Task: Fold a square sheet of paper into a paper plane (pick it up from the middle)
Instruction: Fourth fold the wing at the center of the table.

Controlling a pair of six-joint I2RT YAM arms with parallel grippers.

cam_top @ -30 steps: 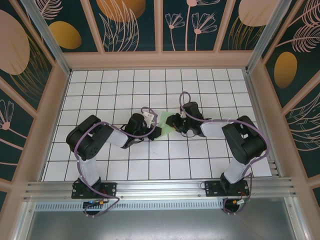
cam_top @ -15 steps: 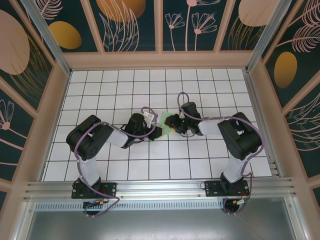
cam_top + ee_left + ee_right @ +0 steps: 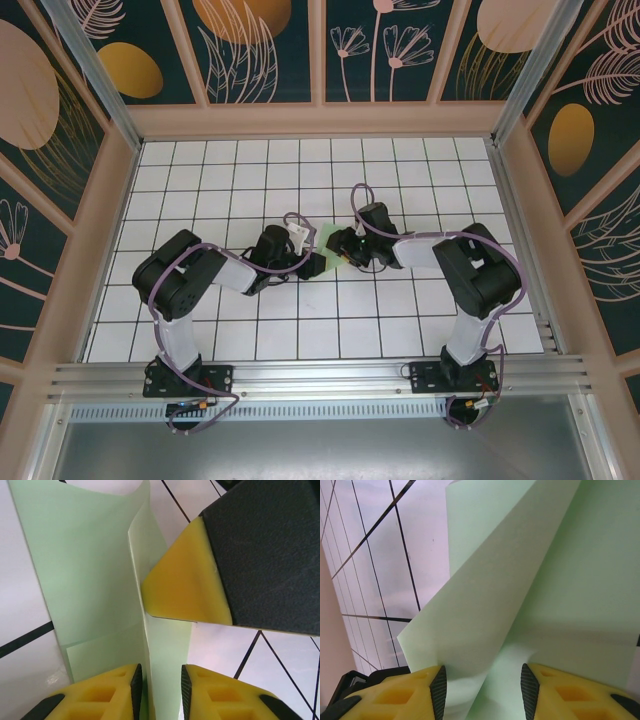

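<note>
Your left pincer (image 3: 161, 675) is narrowly open, and an upright crease of the pale green sheet of paper (image 3: 95, 565) runs loosely between its yellow pads. Your right pincer (image 3: 482, 675) is parted wider around a raised flap of the same sheet, not pinching it. Both pincers meet tip to tip over the sheet at the middle of the white gridded tabletop (image 3: 400, 180). Folding looks under way: there are layered flaps but no pointed dart yet. Wood-framed walls (image 3: 260, 50), dark teal with orange and pink plants, enclose the tabletop.
</note>
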